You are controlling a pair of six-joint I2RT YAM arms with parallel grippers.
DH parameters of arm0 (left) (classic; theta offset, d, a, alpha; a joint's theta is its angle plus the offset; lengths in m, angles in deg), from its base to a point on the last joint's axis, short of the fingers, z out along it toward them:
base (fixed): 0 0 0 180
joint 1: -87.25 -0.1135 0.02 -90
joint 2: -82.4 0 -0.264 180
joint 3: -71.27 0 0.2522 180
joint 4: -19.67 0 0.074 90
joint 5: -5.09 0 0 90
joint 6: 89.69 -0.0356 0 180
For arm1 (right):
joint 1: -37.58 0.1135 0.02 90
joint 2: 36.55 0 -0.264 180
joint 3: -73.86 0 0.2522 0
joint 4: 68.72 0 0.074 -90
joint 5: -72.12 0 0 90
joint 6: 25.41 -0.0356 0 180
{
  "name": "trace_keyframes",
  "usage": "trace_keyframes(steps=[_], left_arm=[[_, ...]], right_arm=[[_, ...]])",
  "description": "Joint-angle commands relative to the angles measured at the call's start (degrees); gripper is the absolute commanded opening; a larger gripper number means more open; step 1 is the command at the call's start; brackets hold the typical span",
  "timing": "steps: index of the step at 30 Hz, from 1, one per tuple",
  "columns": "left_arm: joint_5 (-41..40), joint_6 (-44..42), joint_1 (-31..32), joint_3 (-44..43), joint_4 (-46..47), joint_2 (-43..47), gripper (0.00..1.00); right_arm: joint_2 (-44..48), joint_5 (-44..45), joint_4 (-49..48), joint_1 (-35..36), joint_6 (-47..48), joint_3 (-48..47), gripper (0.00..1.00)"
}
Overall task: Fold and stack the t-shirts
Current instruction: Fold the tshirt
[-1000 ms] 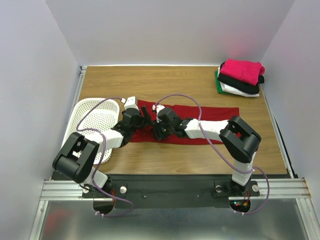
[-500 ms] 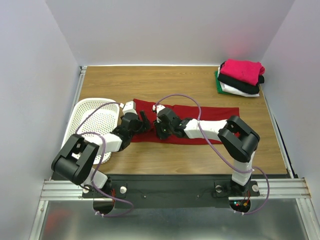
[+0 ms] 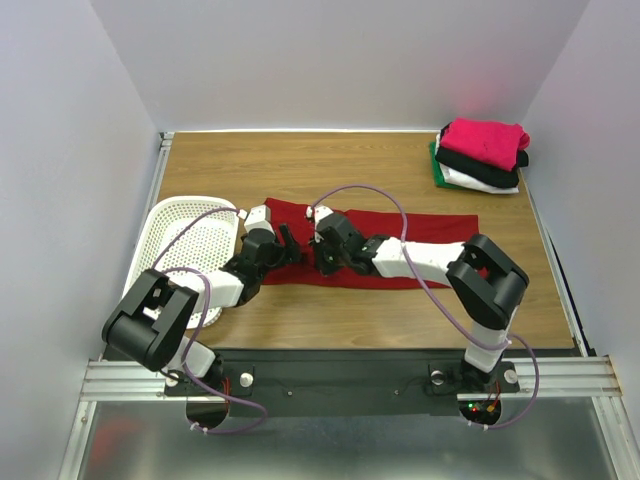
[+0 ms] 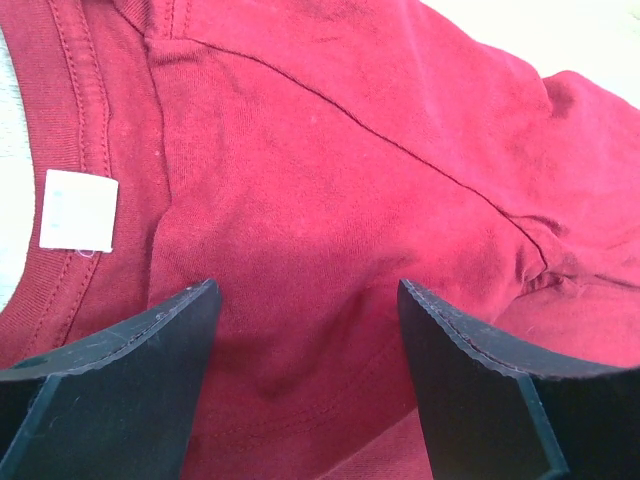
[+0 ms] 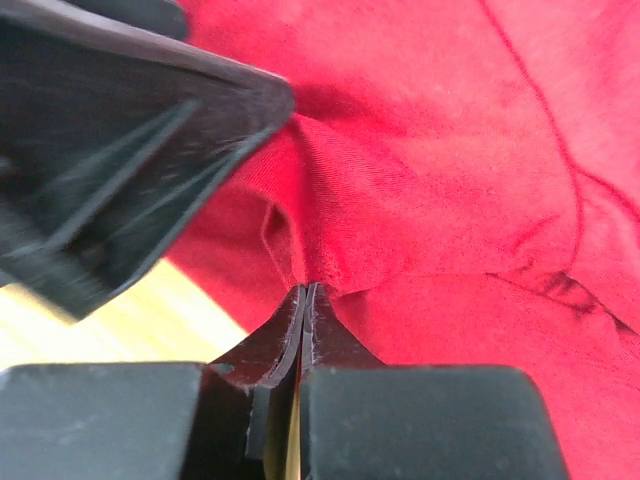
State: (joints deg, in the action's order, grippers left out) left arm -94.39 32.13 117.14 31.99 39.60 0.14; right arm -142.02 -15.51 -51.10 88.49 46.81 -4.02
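Desk [image 3: 300, 160]: wood top, everything sat on it.

Dark red t-shirt [image 3: 430, 240] lay spread flat across the middle of the desk, long side running left to right, collar end at my left.

Basket [image 3: 185, 225], white perforated plastic, sat at the desk's left edge. My left arm crossed over its near right side. The red shirt lay just beside it, not in it.

Far right corner held the folded stack: pink t-shirt [image 3: 485, 138] on top, black t-shirt [image 3: 480, 160] under it, white t-shirt [image 3: 480, 180] below that, green t-shirt [image 3: 434, 165] peeking out at the left edge.

My left hand [image 4: 310, 300] was released, fingers spread wide over the red cloth by the collar.

My right hand [image 5: 303, 290] was clenched, grasping a pinched ridge of the red shirt, close beside the left.

White label [image 4: 78, 210] showed inside the collar.
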Motion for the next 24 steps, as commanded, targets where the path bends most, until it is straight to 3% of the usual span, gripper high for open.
trace_keyframes(steps=[1, 17, 24], left_arm=[[-0.5, 0.0, 0.3, 1.3, 1.6, 1.1, 0.84], [-1.5, -1.3, 0.3, 1.9, 0.5, 2.6, 0.84], [-3.3, -1.8, 0.3, 1.7, -0.8, 2.6, 0.84]], right_arm=[[5.4, 1.8, -0.8, 1.0, 0.4, 0.4, 0.0], [8.5, 12.4, 8.4, 2.3, -0.9, 2.0, 0.01], [8.9, 13.0, 9.3, 2.3, -0.8, 1.8, 0.04]])
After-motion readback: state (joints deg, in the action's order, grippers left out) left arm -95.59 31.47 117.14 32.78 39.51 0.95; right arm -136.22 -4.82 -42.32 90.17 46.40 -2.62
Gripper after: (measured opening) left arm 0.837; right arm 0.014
